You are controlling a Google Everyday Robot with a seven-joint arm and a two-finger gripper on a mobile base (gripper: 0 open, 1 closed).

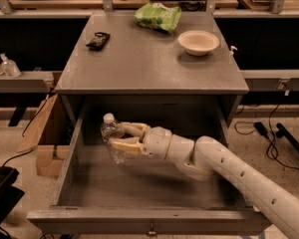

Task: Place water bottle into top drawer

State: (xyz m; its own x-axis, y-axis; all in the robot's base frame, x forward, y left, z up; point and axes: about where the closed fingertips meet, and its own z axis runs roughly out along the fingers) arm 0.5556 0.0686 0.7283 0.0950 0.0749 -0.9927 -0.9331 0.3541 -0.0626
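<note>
The top drawer [139, 185] is pulled wide open below the grey table top, with a small knob on its front panel [151, 229]. My gripper [118, 138] reaches in from the right inside the drawer's left rear part. Its tan fingers [125, 146] are shut on the water bottle [112, 139], a small clear bottle with a white cap. The bottle is tilted, cap up and to the left, held just above the drawer floor near the left wall.
On the table top [149, 59] lie a green bag [158, 16], a white bowl [199, 42] and a small black object [98, 39]. Two tiny pump bottles [4, 64] stand on a shelf at left. A cardboard box [44, 133] sits left of the drawer. Cables lie at right.
</note>
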